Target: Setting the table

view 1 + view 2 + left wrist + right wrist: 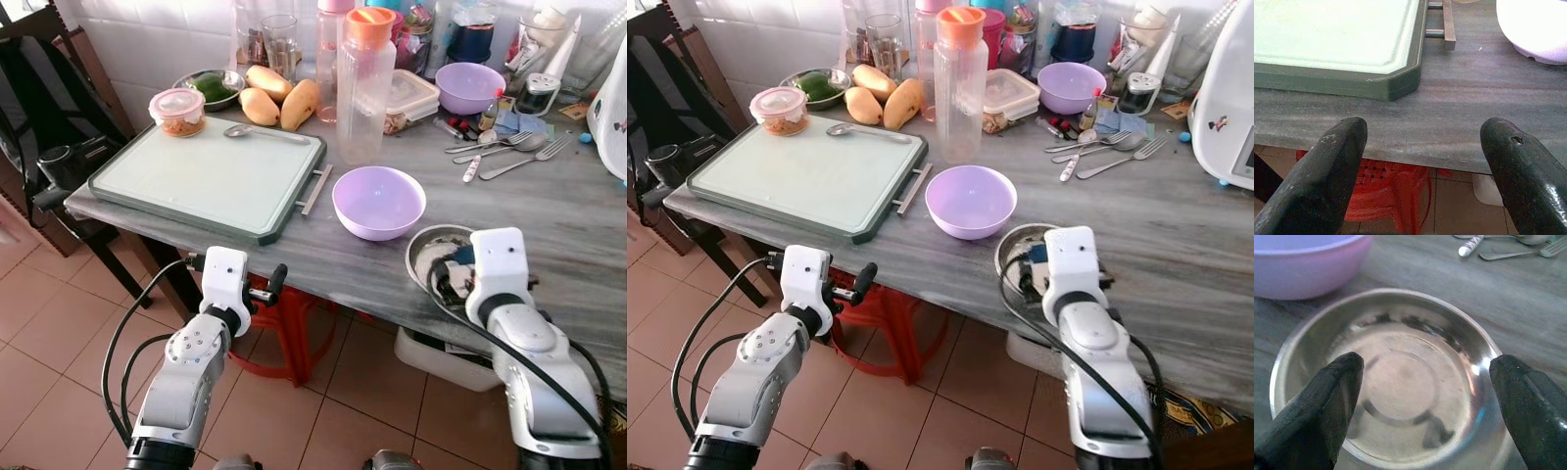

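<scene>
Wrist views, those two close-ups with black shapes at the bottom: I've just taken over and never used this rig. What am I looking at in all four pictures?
The two wide pictures come from the robot's head, looking down at a grey table. The silver arms at the bottom are its own.

The close-ups come from a camera on each wrist; the black shapes are that arm's two fingers.

The left gripper is open at the table's near edge, holding nothing, facing a green-rimmed board. The right gripper is open over a steel plate at the near edge; I can't tell if it touches it.

Also on the table: a purple bowl beside the board, another bowl further back, a spoon on the board's far edge, forks and spoons, a clear bottle with an orange lid, and mangoes.
</scene>
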